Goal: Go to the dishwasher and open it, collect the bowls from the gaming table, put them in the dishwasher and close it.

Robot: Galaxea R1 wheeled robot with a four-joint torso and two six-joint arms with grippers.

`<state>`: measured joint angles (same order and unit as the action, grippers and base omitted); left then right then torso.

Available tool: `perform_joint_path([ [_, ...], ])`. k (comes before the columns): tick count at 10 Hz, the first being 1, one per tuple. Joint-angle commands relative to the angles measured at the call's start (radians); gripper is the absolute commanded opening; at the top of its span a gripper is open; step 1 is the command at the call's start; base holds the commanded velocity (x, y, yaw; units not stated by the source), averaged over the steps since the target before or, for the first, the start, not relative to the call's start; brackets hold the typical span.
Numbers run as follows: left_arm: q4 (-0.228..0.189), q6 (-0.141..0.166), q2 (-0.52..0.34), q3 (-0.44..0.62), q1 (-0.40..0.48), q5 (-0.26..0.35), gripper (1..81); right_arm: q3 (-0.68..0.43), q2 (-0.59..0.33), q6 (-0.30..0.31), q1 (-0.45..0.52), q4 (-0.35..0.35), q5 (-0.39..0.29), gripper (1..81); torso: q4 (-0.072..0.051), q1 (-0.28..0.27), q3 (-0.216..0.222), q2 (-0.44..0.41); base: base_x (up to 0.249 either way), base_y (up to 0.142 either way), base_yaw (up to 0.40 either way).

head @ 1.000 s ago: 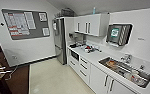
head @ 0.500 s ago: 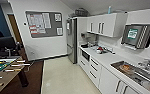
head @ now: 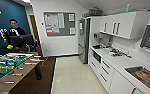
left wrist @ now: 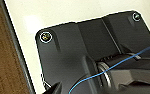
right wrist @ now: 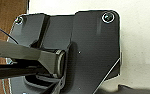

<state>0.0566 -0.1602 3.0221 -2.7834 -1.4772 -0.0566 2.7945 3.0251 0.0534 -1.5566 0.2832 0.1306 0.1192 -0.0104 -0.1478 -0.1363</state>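
The dishwasher and the bowls are out of view. I am in a kitchen room, facing a run of white base cabinets [head: 103,71] under a white counter [head: 116,61] along the right wall. The dark plate of my left wrist [left wrist: 78,50] hangs over pale floor [left wrist: 53,12] next to a brown floor edge [left wrist: 3,62]. The dark plate of my right wrist [right wrist: 91,50] also hangs over pale floor [right wrist: 141,37].
A wooden table-football table [head: 8,67] stands at the near left on brown flooring [head: 44,75]. Behind it a person [head: 14,30] stands with a control rig. Ahead are a steel fridge [head: 83,41] and a notice board [head: 59,23]. A sink [head: 143,76] lies at the near right.
The whole head view has swung to the left as the camera turned. The table-football table and the person came into the picture, and the sink slid toward the right edge.
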Motion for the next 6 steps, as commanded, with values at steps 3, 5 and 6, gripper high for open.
perform_joint_path([
  [3, -0.004, -0.007, -0.015, -0.002, 0.039, 0.017, 81.1, -0.027, -0.015, 0.022, 0.042, -0.070, -0.029, 81.1, 0.000, 0.000, 0.000, 0.000, 0.000, 0.000, 0.367],
  [5, -0.004, -0.007, -0.014, -0.002, 0.038, 0.017, 81.1, -0.027, -0.013, 0.022, 0.035, -0.067, -0.026, 81.1, 0.000, 0.000, 0.000, 0.000, 0.000, 0.000, 0.367],
  [6, -0.004, -0.007, -0.014, -0.002, 0.038, 0.017, 81.1, -0.027, -0.013, 0.020, 0.032, -0.064, -0.026, 81.1, 0.000, 0.000, 0.000, 0.000, 0.000, 0.000, 0.366],
])
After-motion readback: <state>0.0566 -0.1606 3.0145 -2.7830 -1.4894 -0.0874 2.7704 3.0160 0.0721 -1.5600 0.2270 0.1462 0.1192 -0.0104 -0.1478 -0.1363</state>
